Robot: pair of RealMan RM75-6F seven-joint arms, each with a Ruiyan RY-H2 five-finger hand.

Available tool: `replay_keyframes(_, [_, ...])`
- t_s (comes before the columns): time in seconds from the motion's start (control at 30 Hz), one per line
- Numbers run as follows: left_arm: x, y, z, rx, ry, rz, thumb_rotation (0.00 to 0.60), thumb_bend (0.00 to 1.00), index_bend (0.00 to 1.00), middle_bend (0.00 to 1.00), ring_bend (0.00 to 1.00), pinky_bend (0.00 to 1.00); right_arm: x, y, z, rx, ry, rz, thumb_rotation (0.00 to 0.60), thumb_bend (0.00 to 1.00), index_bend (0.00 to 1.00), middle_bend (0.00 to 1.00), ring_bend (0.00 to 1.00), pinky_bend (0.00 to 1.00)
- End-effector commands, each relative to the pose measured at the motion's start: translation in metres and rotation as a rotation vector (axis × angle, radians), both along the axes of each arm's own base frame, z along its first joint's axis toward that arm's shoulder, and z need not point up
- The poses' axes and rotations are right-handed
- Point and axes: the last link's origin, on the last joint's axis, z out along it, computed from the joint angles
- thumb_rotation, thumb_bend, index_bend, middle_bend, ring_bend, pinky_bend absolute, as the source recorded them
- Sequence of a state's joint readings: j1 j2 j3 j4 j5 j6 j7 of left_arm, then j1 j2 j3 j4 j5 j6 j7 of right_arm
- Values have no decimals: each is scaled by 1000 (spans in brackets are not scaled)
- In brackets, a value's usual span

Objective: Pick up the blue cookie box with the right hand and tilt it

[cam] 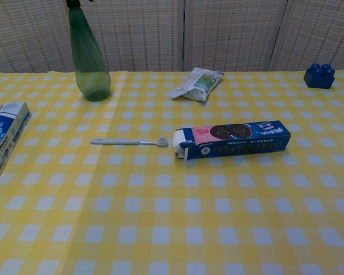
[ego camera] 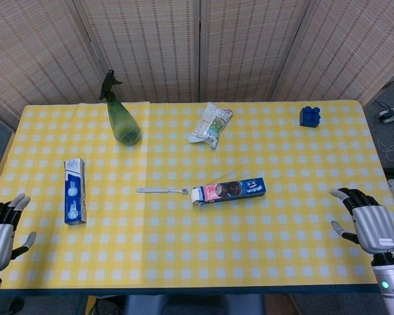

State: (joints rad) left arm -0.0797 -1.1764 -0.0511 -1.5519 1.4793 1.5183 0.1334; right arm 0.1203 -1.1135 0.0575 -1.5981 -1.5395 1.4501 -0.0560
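Both hands are seen only in the head view, held at the near edge of the surface (ego camera: pixel 184 262), which is covered by a yellow and white checked cloth. Nothing is held by the right hand (ego camera: pixel 368 220); its dark fingers (ego camera: pixel 352 197) are spread apart and pointed away from the robot, just at the right border of the cloth. Nothing is held by the left hand (ego camera: pixel 1 226) either, and its fingers are likewise apart at the left border.

The blue cookie box (ego camera: pixel 228 191) is laid flat on the surface, well to the left of the right hand and a little beyond it, near the middle of the cloth. Its white, opened end is turned toward the left hand, and a flap is seen standing out from that end in the chest view (cam: pixel 232 138).

A pale toothbrush (ego camera: pixel 163 190) is laid just past that white end, toward the left hand, close to the box but apart from it. A blue and white toothpaste box (ego camera: pixel 75 191) is placed just beyond the left hand. Far beyond the right hand, a blue toy brick (ego camera: pixel 309 116) is set near the far edge. A crumpled snack packet (ego camera: pixel 211 124) and a green spray bottle (ego camera: pixel 121 113), standing upright, are found farther left along the far side.
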Motion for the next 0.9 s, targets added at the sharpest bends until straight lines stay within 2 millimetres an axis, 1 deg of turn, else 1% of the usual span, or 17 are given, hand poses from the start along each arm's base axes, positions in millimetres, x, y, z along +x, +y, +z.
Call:
replay_keyframes(0.03, [-1,0,0,0,0,2,600,333,147,115,136,88,1,-1,0,4,0,4,600,182,238,249,216,336])
replay_keyframes(0.2, [-1,-2,1,8,-5,-2,600,333,148,115,136,88,3,-3,-2,11,-1,11,600,182,238,249,216,336])
replay_keyframes(0.37, [-2,-5,2,14,-8,-4,600,333,150,116,137,88,7,-13,-7,41,2,25,600,182,238,249,216,336])
replay_keyframes(0.63, [-2,-6,3,21,-12,-8,600,333,164,115,137,88,30,-46,-20,115,12,85,600,180,231,249,216,337])
replay_keyframes(0.7, [-2,-7,4,23,-11,-8,600,333,167,115,137,88,39,-58,-26,147,14,111,600,179,228,249,216,336])
replay_keyframes(0.8, [-3,-7,5,27,-15,-7,600,333,170,116,137,88,48,-72,-35,195,10,122,600,180,226,249,216,337])
replay_keyframes(0.9, [-3,-8,5,28,-14,-3,600,333,170,116,137,88,56,-86,-45,237,52,137,600,176,212,241,215,337])
